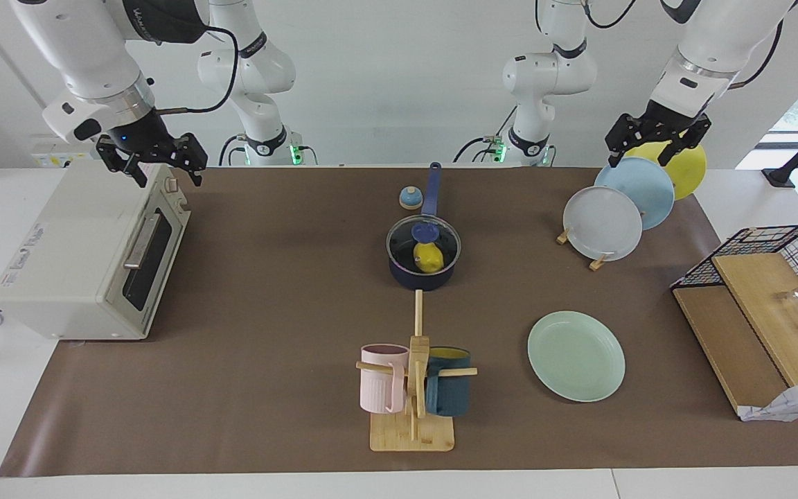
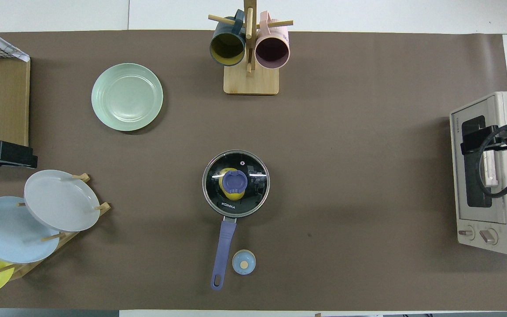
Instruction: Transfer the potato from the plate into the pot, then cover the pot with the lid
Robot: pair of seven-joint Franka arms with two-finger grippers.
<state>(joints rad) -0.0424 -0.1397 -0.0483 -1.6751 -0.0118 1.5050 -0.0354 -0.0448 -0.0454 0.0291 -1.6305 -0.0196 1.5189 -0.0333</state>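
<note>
The dark blue pot [image 1: 420,279] stands mid-table with the glass lid [image 1: 440,242] resting on it, blue knob up. The yellow potato [image 1: 430,259] lies inside the pot and shows through the glass; from overhead it peeks out under the knob [image 2: 231,194]. The mint-green plate [image 1: 576,355] lies bare, farther from the robots, toward the left arm's end. My left gripper [image 1: 640,155] hangs open over the plate rack, holding nothing. Above the toaster oven's top, my right gripper [image 1: 168,176] hovers open, also with nothing in it.
A toaster oven [image 1: 87,256] sits at the right arm's end. A wooden rack [image 1: 598,262] with upright plates and a wire basket [image 1: 780,242] with boards stand at the left arm's end. A mug tree [image 1: 413,388] is farther out than the pot. A small bell-like knob [image 1: 409,198] lies beside the pot handle.
</note>
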